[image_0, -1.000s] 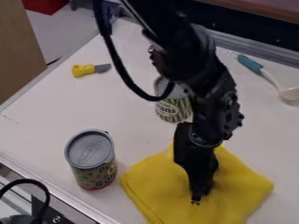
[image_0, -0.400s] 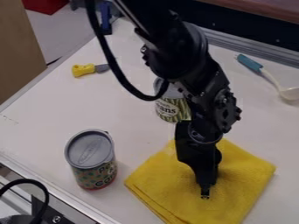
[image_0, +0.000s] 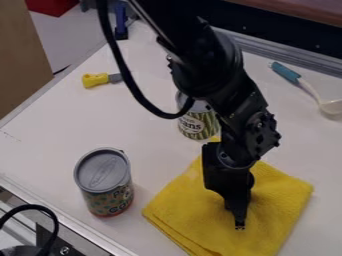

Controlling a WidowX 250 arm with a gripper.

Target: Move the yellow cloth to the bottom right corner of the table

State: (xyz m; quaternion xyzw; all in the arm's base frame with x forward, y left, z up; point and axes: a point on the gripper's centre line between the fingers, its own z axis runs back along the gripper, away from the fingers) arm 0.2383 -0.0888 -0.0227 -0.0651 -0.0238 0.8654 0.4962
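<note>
Yellow cloth (image_0: 194, 210) beneath the hand (image_0: 240, 227).

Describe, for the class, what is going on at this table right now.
A black robot arm hangs over the white table, its hand down at the folded yellow cloth. Whether it grips the cloth, I cannot tell. The cloth lies flat toward the bottom of the view, right of the can with a grey lid. A green-striped can stands partly behind the arm, with a yellow-handled toy knife and a blue-handled white spoon farther off.
</note>
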